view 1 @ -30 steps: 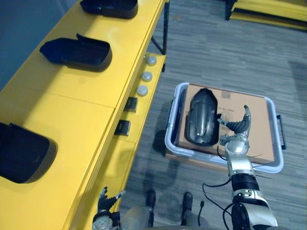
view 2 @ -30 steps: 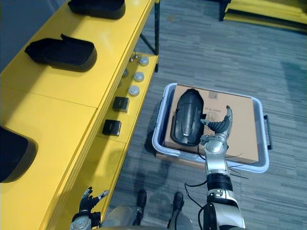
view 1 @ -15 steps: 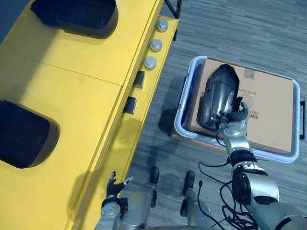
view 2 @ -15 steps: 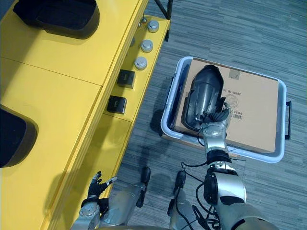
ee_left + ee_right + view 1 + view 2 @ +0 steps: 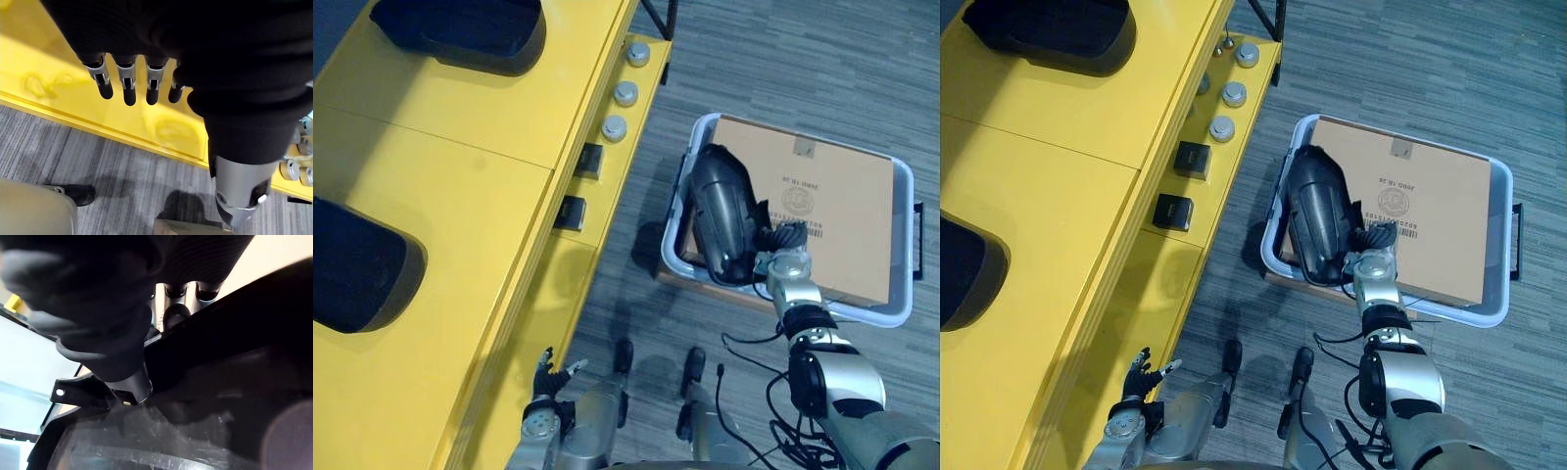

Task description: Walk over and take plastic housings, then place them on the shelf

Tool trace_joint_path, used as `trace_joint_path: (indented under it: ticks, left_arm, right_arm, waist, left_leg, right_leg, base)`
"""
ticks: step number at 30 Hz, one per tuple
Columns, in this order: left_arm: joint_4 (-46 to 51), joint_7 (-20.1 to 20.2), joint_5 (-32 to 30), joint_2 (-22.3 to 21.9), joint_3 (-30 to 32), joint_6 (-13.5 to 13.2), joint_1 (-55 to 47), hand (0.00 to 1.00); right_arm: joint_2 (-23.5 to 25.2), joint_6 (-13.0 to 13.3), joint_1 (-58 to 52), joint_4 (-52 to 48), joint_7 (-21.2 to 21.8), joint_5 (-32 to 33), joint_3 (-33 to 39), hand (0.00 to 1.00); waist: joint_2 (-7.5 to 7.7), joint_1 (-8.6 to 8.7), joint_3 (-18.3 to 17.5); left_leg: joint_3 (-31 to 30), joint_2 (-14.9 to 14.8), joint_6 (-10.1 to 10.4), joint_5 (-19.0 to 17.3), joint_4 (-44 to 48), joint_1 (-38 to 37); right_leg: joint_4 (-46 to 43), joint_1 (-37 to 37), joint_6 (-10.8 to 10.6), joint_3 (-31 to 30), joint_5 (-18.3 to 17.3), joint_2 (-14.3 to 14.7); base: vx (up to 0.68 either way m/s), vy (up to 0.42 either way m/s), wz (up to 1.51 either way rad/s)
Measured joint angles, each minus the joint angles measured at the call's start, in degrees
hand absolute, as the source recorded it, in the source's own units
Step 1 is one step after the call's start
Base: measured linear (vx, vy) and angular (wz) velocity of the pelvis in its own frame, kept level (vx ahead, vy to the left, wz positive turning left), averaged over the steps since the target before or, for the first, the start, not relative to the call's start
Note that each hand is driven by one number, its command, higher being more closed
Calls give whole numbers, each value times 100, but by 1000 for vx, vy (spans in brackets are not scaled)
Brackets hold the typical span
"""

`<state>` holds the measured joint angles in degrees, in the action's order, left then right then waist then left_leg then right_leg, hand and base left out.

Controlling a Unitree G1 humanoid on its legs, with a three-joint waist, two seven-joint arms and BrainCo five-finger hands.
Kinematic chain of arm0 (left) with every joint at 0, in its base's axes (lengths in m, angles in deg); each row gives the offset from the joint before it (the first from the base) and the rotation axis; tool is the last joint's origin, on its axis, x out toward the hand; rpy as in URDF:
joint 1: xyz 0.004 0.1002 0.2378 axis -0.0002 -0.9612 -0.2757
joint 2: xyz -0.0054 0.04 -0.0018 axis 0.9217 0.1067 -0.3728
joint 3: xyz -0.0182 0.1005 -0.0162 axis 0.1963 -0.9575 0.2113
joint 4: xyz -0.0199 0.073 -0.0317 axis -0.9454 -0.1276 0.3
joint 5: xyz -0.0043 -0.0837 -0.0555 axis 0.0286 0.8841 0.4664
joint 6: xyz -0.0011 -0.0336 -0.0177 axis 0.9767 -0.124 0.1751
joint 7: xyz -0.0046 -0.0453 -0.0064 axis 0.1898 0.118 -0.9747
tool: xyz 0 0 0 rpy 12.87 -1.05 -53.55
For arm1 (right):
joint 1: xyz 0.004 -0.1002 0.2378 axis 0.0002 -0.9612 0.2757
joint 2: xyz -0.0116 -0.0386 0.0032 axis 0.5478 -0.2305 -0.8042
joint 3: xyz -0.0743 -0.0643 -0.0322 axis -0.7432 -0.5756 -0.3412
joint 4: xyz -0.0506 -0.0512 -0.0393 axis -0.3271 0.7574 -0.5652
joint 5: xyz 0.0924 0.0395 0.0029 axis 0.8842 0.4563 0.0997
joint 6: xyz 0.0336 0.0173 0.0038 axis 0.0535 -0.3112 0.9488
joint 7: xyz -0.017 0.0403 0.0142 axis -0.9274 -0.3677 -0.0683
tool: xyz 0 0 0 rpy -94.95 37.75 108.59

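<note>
Looking down on a long yellow shelf (image 5: 460, 186) right beside the left robot hand (image 5: 548, 380), with two more dark housings (image 5: 357, 269) parked on top, well apart from either robot hand. Then a strip of grey floor (image 5: 783, 78) between the shelf edge and the right robot hand (image 5: 783, 262), so decent open room on that side. Next down, a pale plastic bin (image 5: 862, 315) on the floor around the right robot hand, nearly filled by a flat cardboard box (image 5: 832, 215). On top of that box, along the bin's shelf-side wall: the black plastic housing (image 5: 720, 211), touching the right robot hand on its shelf side. Right robot hand clamped on the housing's rim, fingers tucked over one side, thumb on the other. Left robot hand hanging low by the shelf front, fingers loose and straight, holding nothing. Smallest stuff: a row of round silver caps (image 5: 615, 127) and two black blocks (image 5: 572, 212) on the shelf's lower ledge, well apart from both.
</note>
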<state>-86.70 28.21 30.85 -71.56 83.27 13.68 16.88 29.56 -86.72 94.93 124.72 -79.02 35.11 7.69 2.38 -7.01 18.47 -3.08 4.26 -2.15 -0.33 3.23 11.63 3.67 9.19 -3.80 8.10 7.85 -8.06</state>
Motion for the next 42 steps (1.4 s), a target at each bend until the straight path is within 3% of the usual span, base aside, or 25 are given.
trace_joint_path:
  ticks: [7,11,17,22,28,33,41,42]
  left_arm:
    - [473,117,-7,-13,-111,93,-163,0]
    - [1506,123,-28,-50,-272,110,-445,0]
    - [3281,73,-38,-122,-451,40,-401,0]
    - [4529,-276,-40,-273,-590,-133,-272,0]
    - [5146,-439,-45,-258,-851,-164,319,0]
    - [5183,-442,-154,-283,-1487,-146,792,0]
    - [5182,-775,-182,-332,-1640,-76,978,0]
    - [5175,-803,-180,-331,-1648,-75,1016,100]
  right_arm:
    - [55,2,-838,-1558,-171,39,28,100]
    - [383,16,-1355,-2728,-312,-50,186,100]
    - [677,215,-1650,-4183,-548,-779,174,100]
    - [1029,259,-1800,-5277,-566,-1297,-262,100]
    - [1411,428,-1812,-5854,-384,-1652,-1181,100]
    - [1729,546,-1890,-5870,6,-1639,-2206,100]
    - [1792,636,-2200,-6031,60,-1228,-2553,100]
    - [1786,649,-2214,-6031,60,-1129,-2569,100]
  waist:
    - [76,132,-244]
    - [113,298,-490]
    - [113,329,-813]
    - [74,352,-1119]
    - [87,460,-1220]
    - [76,473,-1359]
    - [75,609,-1558]
    - [73,620,-1575]
  left_leg:
    - [-71,-9,-26,69,-75,-56]
    - [-82,-11,-24,63,-118,-223]
    - [-74,-18,-21,62,-153,-306]
    - [-50,-34,-22,63,-295,-559]
    - [31,-17,-22,61,-339,-753]
    - [169,-30,-21,57,-399,-839]
    - [228,-30,-21,57,-463,-899]
    - [262,-32,-20,57,-468,-912]
  right_leg:
    - [-54,-13,-1,61,-34,9]
    - [-43,-177,-23,88,-51,-5]
    - [-39,-236,-100,119,-145,-7]
    - [-30,-411,-128,120,-219,1]
    - [41,-599,-132,87,-220,-19]
    - [43,-598,-134,-50,-218,-9]
    - [48,-598,-142,-110,-212,-7]
    - [51,-593,-143,-147,-212,-5]
  base:
    - [20,-4,4]
    - [36,10,3]
    - [-7,-11,-2]
    - [18,2,-2]
    - [22,10,-3]
    - [-7,3,-14]
    - [-7,-2,-4]
    - [7,-11,-14]
